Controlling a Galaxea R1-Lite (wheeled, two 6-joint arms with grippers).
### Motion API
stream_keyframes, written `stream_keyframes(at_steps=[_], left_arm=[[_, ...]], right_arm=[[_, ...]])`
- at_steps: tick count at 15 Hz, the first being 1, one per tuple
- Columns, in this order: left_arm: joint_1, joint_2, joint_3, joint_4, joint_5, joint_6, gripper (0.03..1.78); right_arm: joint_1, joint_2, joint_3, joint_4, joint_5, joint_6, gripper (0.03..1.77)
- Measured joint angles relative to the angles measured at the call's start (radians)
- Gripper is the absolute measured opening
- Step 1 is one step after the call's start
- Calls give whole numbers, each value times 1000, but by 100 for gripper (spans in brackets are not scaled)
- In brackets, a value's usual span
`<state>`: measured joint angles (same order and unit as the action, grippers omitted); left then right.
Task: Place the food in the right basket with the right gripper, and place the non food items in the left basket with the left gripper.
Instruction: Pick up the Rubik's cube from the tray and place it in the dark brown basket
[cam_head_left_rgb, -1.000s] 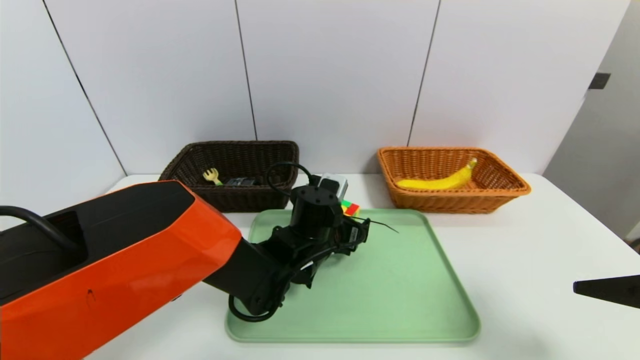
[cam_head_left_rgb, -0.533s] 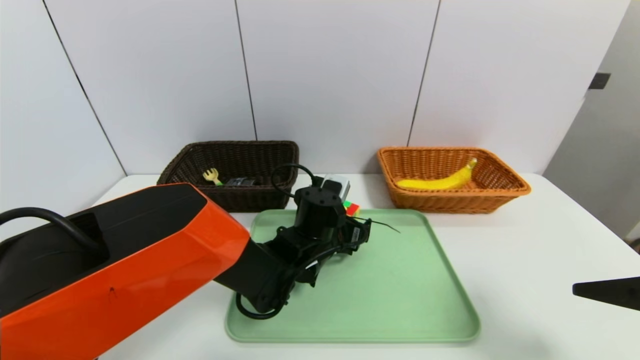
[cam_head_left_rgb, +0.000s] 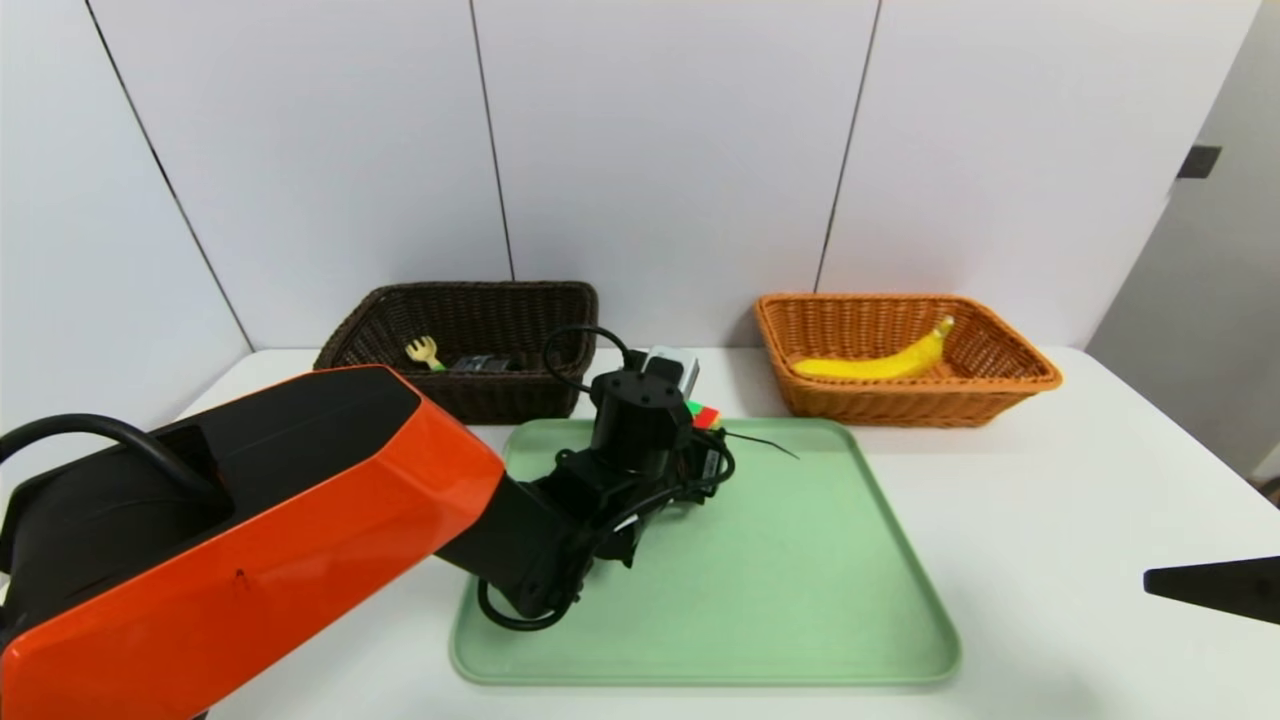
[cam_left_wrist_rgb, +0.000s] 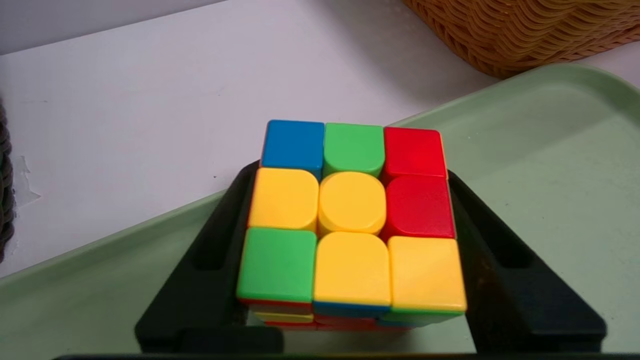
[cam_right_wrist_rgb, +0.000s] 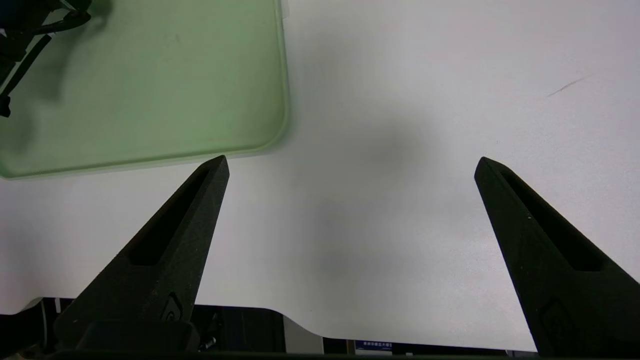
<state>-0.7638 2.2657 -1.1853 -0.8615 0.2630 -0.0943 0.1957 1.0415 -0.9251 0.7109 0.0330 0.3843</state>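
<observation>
puzzle cube (cam_left_wrist_rgb: 352, 220), multicoloured, faces of blue, green, red and yellow; set between the two black fingers (cam_left_wrist_rgb: 520, 280) of the left gripper (cam_left_wrist_rgb: 352, 200), one at each side. green tray (cam_left_wrist_rgb: 545, 200), rimmed, behind the cube. orange-tan wicker basket (cam_left_wrist_rgb: 540, 30), partial, near the tray's rounded corner. white tabletop (cam_left_wrist_rgb: 150, 115).

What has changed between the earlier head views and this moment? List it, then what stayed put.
The left gripper, over the tray, has moved slightly rightward, its fingers now closing on the puzzle cube. Unchanged: banana in the orange-tan basket, fork in the dark brown basket, right gripper parked open beside the tray.
</observation>
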Motion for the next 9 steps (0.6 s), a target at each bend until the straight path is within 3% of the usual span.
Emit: stream_keyframes(at_steps=[1, 9], left_arm=[[0, -3, 1, 3, 0, 0, 100], [-15, -75, 16, 17, 3, 0, 100]], right_arm=[[0, 0, 0, 0, 1, -1, 170], [0, 0, 4, 0, 2, -2, 170]])
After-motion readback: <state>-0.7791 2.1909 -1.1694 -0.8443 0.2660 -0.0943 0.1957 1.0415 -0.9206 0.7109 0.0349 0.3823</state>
